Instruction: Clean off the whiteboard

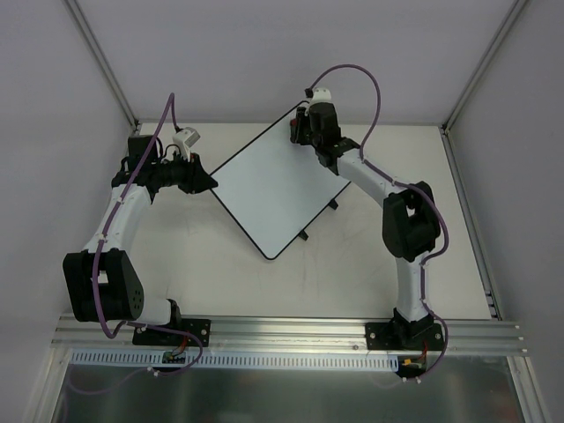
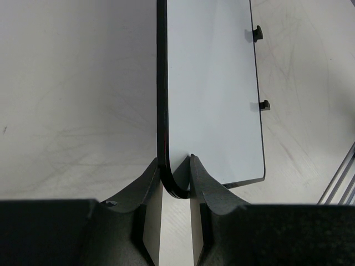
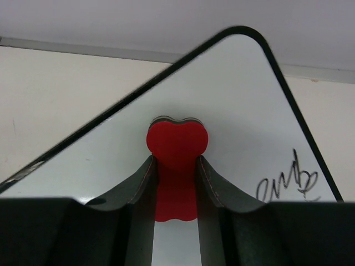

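The whiteboard [image 1: 278, 187] is held up diagonally over the table, white with a thin black rim and two black clips [image 1: 318, 219] on its right edge. My left gripper [image 1: 211, 183] is shut on the board's left corner [image 2: 176, 185]; the rim sits between its fingers [image 2: 145, 180]. My right gripper [image 1: 298, 129] is shut on a red bone-shaped eraser [image 3: 176, 147], pressed on the board near its far corner [image 3: 244, 33]. Dark handwriting [image 3: 288, 180] shows on the board just right of the eraser in the right wrist view.
White walls with metal posts [image 1: 101, 62] enclose the table at the back and sides. An aluminium rail [image 1: 291, 333] carrying both arm bases runs along the near edge. The tabletop [image 2: 72, 100] bears faint scribble marks.
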